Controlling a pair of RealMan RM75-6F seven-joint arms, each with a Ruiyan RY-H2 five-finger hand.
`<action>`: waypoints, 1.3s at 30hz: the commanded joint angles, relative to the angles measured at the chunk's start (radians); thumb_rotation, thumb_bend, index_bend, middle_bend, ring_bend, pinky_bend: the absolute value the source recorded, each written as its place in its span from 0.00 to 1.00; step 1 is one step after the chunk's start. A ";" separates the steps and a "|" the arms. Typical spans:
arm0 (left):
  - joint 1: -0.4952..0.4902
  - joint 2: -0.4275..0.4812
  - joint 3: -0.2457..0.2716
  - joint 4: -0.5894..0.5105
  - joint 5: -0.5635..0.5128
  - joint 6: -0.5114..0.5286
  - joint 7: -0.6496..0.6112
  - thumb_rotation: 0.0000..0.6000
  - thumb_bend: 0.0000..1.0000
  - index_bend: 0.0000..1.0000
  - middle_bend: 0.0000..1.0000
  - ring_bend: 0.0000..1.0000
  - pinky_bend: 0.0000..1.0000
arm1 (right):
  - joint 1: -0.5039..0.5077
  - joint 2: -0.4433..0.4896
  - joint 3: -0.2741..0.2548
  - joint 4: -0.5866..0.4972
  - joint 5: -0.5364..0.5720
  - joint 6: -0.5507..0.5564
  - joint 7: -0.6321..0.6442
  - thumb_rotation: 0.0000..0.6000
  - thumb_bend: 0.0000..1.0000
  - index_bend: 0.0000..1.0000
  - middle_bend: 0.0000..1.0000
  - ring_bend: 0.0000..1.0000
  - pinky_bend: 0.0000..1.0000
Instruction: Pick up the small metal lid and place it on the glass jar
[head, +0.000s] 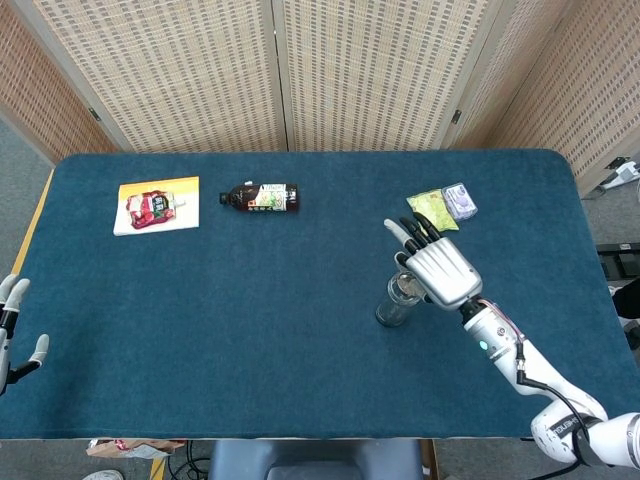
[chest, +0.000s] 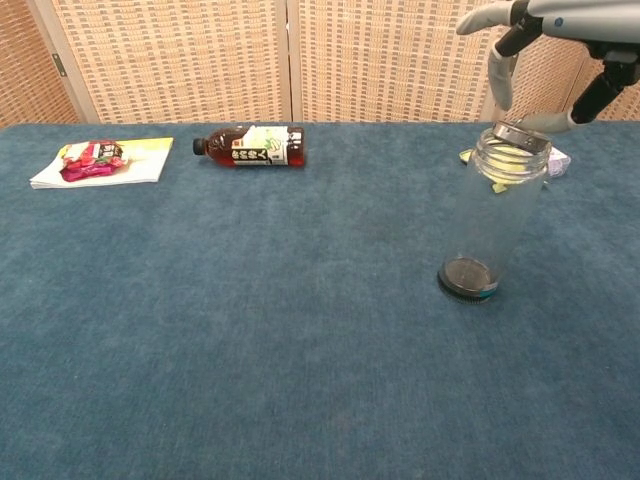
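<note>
The clear glass jar (chest: 505, 220) stands upright at the table's right of centre and shows as jar (head: 396, 302) in the head view. The small metal lid (chest: 521, 137) lies tilted on the jar's mouth. My right hand (chest: 560, 40) hovers right over it, one fingertip (chest: 499, 95) at the lid's left edge and another at its right, letting it go. In the head view the right hand (head: 440, 268) partly covers the jar's mouth and the lid. My left hand (head: 10, 335) hangs off the table's near left corner, fingers apart and holding nothing.
A dark drink bottle (chest: 250, 146) lies on its side at the back centre. A yellow booklet with a red packet (chest: 100, 160) sits back left. A green packet (head: 430, 206) and a small box (head: 460, 200) lie just behind the jar. Wicker screens stand behind the table.
</note>
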 joint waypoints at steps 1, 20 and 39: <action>0.000 0.000 0.000 -0.001 0.001 0.000 0.000 1.00 0.35 0.00 0.02 0.00 0.08 | 0.003 0.008 -0.003 -0.006 0.015 -0.009 -0.009 1.00 0.34 0.45 0.00 0.00 0.00; -0.001 -0.003 -0.003 0.002 -0.005 0.000 0.013 1.00 0.35 0.00 0.02 0.00 0.08 | -0.035 0.108 0.021 -0.084 -0.001 0.053 0.090 1.00 0.32 0.40 0.00 0.00 0.00; -0.018 -0.015 0.004 0.002 -0.007 -0.033 0.053 1.00 0.35 0.00 0.02 0.00 0.08 | -0.451 -0.051 -0.140 0.406 -0.302 0.545 0.620 1.00 0.32 0.39 0.00 0.00 0.00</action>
